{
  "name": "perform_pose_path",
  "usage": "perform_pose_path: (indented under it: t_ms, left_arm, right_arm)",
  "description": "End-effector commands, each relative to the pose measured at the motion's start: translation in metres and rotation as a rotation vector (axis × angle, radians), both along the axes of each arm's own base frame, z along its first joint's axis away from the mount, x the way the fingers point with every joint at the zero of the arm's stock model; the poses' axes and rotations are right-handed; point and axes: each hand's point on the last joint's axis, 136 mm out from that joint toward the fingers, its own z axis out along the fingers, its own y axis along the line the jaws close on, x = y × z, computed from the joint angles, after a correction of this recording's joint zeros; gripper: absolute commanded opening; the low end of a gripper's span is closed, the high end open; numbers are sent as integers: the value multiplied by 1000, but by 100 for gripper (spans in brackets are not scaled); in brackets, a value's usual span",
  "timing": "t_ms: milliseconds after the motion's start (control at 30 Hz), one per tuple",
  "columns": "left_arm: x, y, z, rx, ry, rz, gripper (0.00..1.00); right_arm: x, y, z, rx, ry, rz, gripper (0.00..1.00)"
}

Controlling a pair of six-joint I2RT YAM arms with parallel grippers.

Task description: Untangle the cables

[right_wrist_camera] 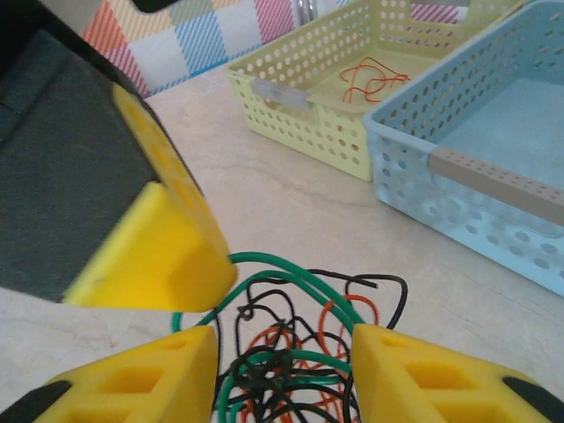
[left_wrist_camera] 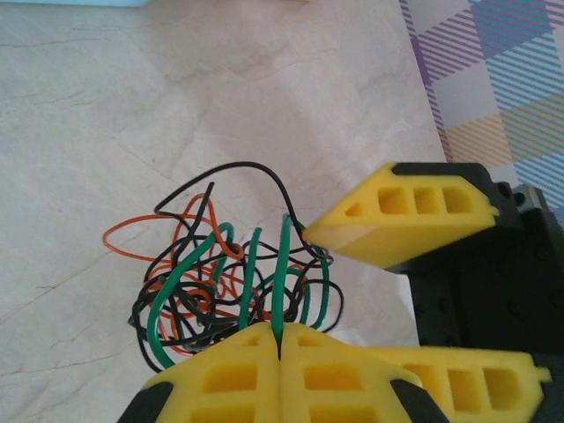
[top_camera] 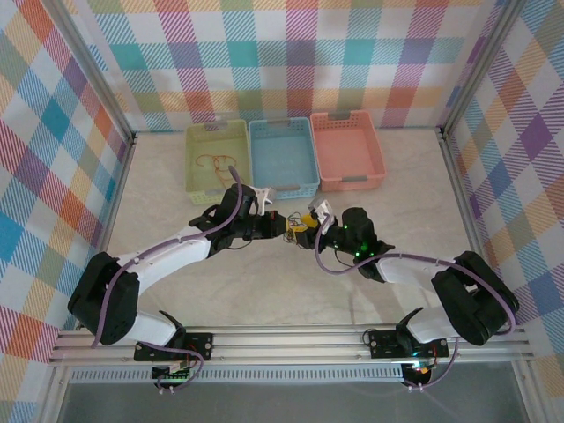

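One orange cable in yellow basket; rest is one knot in the air. Our left gripper pinches a green strand, right gripper open astride it.

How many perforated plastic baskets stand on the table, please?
3, in a row at the back: a yellow-green perforated plastic basket on the left, a light blue one in the middle, a salmon-pink one on the right. None seems hidden.

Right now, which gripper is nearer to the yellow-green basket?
Left. Both meet at the cables in front of the blue basket; the left gripper is on the side toward the yellow-green basket, the right gripper on the far side.
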Motion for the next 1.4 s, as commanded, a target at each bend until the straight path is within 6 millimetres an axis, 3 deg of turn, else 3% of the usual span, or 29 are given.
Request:
perform_pose_path:
  t_ms: [0, 433, 800, 1367]
  left_arm:
    - [-5, -12, 12, -54, -16, -43, 0]
    - [-17, -34, 13, -110, 31, -128, 0]
    - [-29, -43, 33, -179, 2, -199, 0]
    - [-35, -22, 72, -224, -171, -137, 0]
  right_arm:
    - [9, -1, 2, -11, -23, -36, 45]
    - [30, -12, -9, -37, 7, -173, 53]
    - [57, -44, -53, -187, 191, -384, 49]
    - [66, -74, -64, -209, 265, -530, 46]
